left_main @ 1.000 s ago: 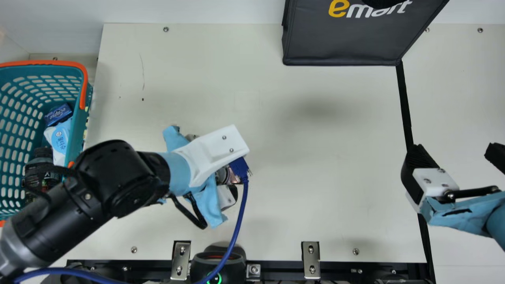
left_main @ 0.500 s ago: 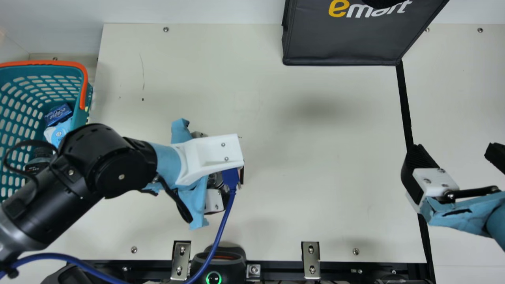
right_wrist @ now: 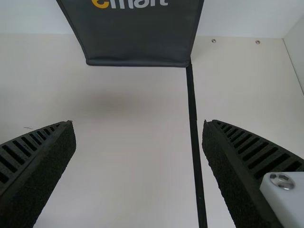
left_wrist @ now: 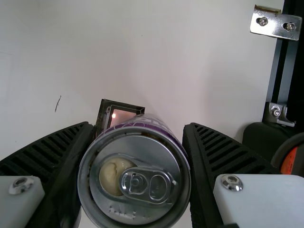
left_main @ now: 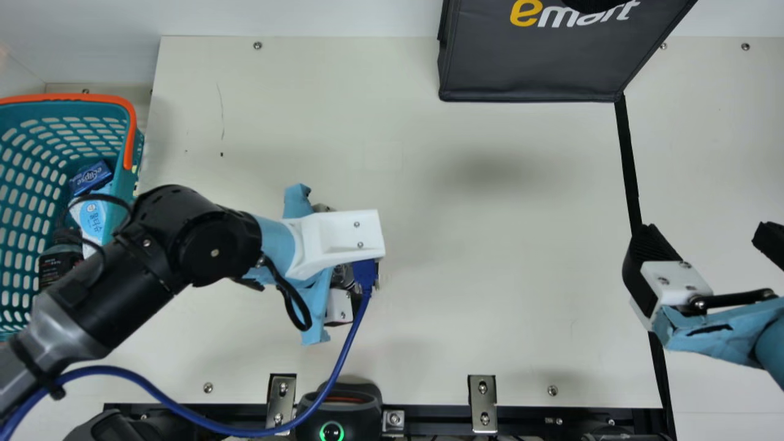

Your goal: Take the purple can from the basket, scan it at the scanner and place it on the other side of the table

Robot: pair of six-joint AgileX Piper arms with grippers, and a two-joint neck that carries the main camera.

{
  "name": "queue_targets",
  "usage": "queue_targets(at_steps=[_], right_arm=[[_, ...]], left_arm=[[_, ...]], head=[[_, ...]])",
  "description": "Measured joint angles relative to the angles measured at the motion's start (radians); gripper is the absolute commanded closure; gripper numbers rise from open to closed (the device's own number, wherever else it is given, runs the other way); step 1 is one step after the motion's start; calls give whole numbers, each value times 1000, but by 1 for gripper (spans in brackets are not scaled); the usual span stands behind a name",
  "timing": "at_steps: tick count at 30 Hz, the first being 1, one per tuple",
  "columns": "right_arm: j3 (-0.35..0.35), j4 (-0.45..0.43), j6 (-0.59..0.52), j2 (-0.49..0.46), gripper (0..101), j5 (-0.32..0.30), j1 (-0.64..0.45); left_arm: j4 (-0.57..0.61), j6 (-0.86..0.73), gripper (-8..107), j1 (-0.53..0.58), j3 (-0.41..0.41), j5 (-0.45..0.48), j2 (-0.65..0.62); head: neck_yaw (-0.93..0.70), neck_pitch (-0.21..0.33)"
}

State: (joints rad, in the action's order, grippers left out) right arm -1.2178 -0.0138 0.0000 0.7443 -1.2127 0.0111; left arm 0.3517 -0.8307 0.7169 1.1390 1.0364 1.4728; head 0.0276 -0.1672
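can (left_wrist: 135,175) held by the left gripper (left_main: 339,306)

its ribbed fingers grasp the can from both sides, lid facing the wrist camera. a dark-framed square (left_wrist: 119,116) shows past the fingertips. the right gripper (left_main: 705,233) has its fingers spread, a bag (right_wrist: 137,38) beyond them.

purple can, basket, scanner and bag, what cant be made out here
- Purple can: its base, left wrist view, behind the can's own top; most of its body, main view, under the left gripper.
- Bottle's lower part: main view, behind the left arm.
- Basket's far side: cut off by the main view's left edge.
- Scanner's lower end: cut off by its bottom edge.
- Bag's upper part: cut off by its top edge.
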Motion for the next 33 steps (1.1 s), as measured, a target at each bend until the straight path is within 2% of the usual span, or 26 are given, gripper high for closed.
queue_targets(at_steps=[6,15,33], right_arm=[[0,0,0,0,6,0,0],[0,0,0,0,6,0,0],[0,0,0,0,6,0,0]], left_arm=[[5,-13,105,-8,-13,-31,19],[14,-11,75,-21,-19,-58,33],[14,11,15,-30,-19,-34,33]], head=[[0,0],[0,0],[0,0]])
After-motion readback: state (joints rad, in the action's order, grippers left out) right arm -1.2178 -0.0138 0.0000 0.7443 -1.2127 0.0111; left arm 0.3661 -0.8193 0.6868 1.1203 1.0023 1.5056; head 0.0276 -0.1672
